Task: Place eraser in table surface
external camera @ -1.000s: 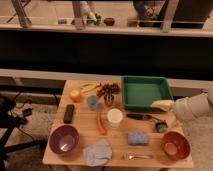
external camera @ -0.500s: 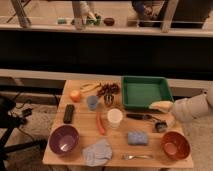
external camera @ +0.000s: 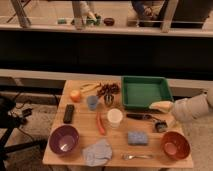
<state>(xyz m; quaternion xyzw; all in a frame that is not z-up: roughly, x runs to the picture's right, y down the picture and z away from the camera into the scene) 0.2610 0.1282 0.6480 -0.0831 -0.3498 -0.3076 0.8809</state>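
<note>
The eraser (external camera: pixel 69 113), a flat black block, lies on the left part of the light tan table surface (external camera: pixel 116 135), above the purple bowl (external camera: pixel 64 139). My arm reaches in from the right edge. Its gripper (external camera: pixel 161 105) shows as a pale tip over the front right corner of the green tray (external camera: pixel 146 91), far to the right of the eraser. Nothing shows in the gripper.
On the table are a white cup (external camera: pixel 115 117), a blue cup (external camera: pixel 92 102), an orange fruit (external camera: pixel 75 95), a red tool (external camera: pixel 101 124), a blue sponge pad (external camera: pixel 137 138), a grey cloth (external camera: pixel 97 151), a fork (external camera: pixel 136 156), a black pen-like tool (external camera: pixel 142 117) and an orange bowl (external camera: pixel 175 145).
</note>
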